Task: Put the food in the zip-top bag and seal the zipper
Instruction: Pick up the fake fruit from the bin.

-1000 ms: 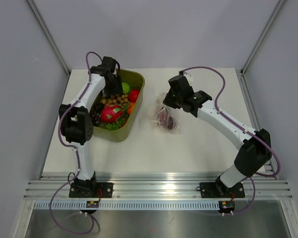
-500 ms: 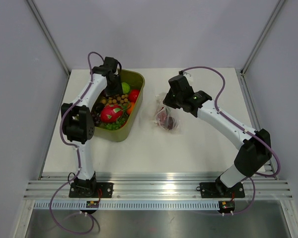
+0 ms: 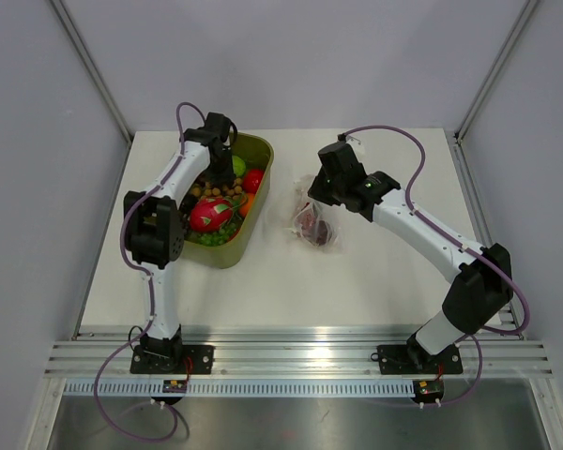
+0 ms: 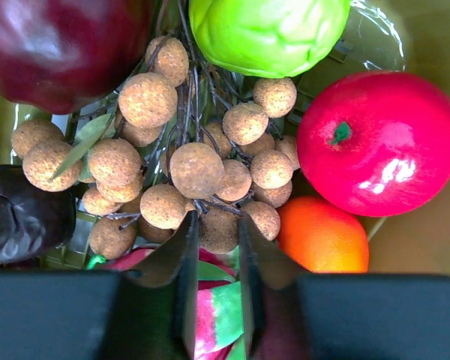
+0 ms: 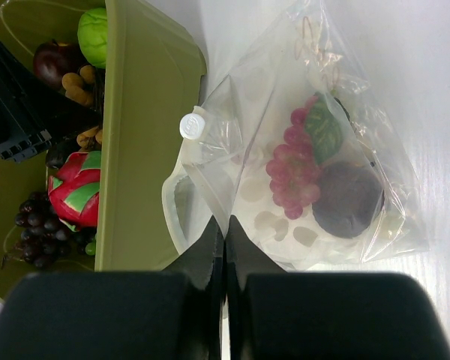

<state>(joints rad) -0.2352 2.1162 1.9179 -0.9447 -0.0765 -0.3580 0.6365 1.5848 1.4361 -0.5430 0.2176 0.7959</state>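
Note:
The food lies in an olive-green tub [image 3: 253, 234]: a brown longan bunch [image 4: 196, 169], a green fruit [image 4: 266, 30], a red apple [image 4: 379, 142], an orange [image 4: 322, 236] and a dark red fruit [image 4: 60, 45]. My left gripper [image 4: 215, 225] is down in the tub [image 3: 216, 176], its fingertips closed on the longan bunch. The zip-top bag [image 5: 285, 225] lies right of the tub with pink grapes [image 5: 292, 169] and a purple fruit [image 5: 349, 199] inside. My right gripper [image 5: 225, 225] is shut on the bag's mouth edge, by the zipper [image 5: 210, 184].
A red-and-green dragon fruit [image 4: 217, 315] and dark grapes [image 5: 34, 229] also lie in the tub. A white slider tab [image 5: 190, 125] sits on the bag's edge near the tub wall [image 5: 146, 150]. Grey walls enclose the white table [image 3: 375, 291].
My left gripper has moved a little lower in the tub, and its jaws have narrowed onto the longan bunch. The right arm and the bag have stayed put.

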